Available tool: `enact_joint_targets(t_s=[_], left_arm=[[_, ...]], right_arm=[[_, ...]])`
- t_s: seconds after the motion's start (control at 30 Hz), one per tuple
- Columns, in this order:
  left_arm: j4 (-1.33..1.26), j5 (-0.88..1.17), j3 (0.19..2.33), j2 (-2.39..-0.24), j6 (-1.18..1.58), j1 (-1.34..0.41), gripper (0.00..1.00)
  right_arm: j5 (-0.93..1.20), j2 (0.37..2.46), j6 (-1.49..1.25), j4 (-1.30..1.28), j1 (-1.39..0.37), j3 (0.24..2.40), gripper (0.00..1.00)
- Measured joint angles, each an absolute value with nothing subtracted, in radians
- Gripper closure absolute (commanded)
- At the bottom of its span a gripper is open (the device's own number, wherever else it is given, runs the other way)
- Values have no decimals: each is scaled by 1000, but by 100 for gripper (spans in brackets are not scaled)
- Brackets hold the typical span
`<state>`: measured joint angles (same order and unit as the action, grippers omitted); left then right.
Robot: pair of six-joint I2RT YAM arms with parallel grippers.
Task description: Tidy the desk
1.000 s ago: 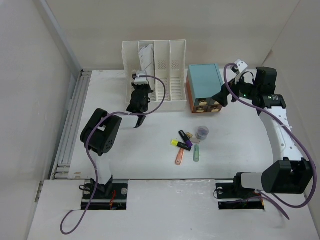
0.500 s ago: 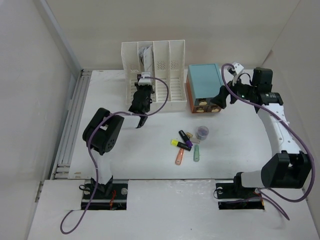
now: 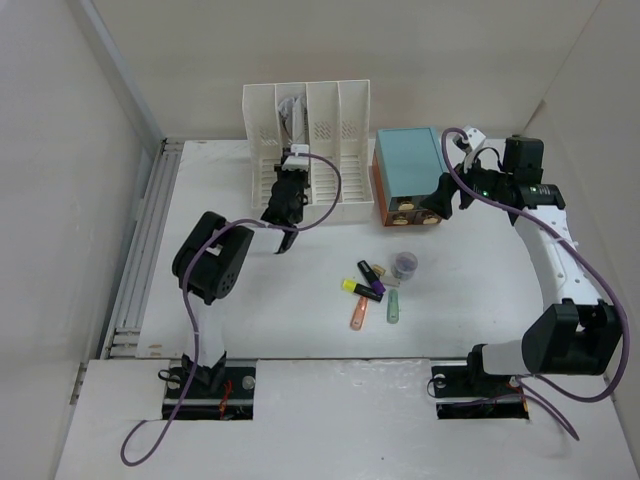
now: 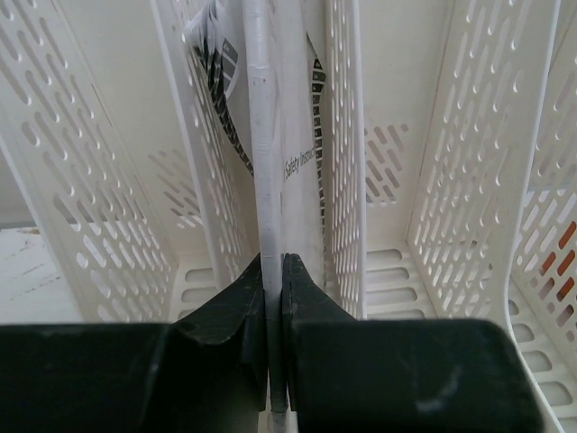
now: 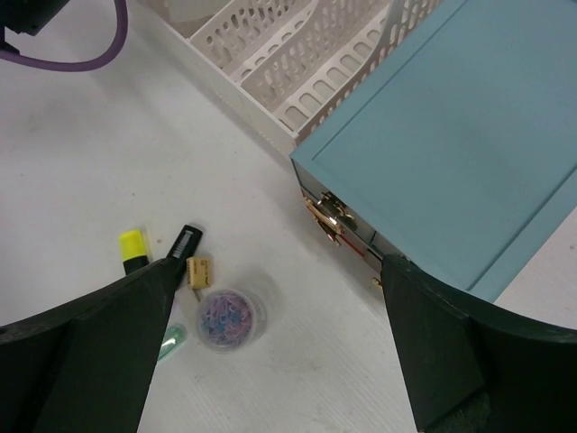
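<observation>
Closest to us, the white tabletop runs from the two arm bases out to the white walls, with a ridged metal rail along its left edge.

In the middle of it we've got a loose little pile. An orange highlighter and a green highlighter lie side by side. A yellow-capped highlighter sits just behind them, with a dark marker behind that. A small round tub of coloured bits sits just right of the dark marker, and the bits look like paper clips.

Further back on the right, the right fingers are spread wide with nothing in them. They hang over the tabletop just in front of a teal-topped drawer box. From the wrist view we see the box's gold handles, plus the tub and a couple of pens, in the gap between the fingers.

Left of the box, touching or nearly so, stands a white slotted file rack. The left fingers are up against its front, pinched tight on the front edge of a thin white booklet. The booklet stands upright in the second slot from the left, and "Safety" is printed on it.
</observation>
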<state>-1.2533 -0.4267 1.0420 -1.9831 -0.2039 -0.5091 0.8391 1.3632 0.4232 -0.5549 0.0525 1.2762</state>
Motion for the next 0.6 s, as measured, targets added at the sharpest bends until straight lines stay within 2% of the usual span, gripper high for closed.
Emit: enact_joint_targets(t_s=[0.2, 0.23, 0.27, 0.37, 0.43, 0.5, 0.6], left_arm=[[-1271, -457, 1032, -2002, -187, -531, 100], [-1279, -464, 1026, -2002, -181, -536, 97], [-1284, -472, 1016, -2001, -177, -542, 88], [-1289, -492, 987, -1995, -176, -557, 40], [-1285, -502, 963, -1979, -165, -564, 31], [-1275, -509, 960, -1957, -159, -570, 26], [-1269, -516, 978, -1911, -150, -570, 25]], right_arm=[[846, 1369, 431, -560, 52, 1276, 0], [846, 1370, 431, -562, 52, 1276, 0], [846, 1372, 434, -564, 52, 1276, 0], [847, 1377, 440, -571, 52, 1276, 0], [850, 1381, 442, -574, 52, 1276, 0], [852, 1383, 442, -577, 52, 1276, 0], [859, 1383, 442, -578, 52, 1276, 0]])
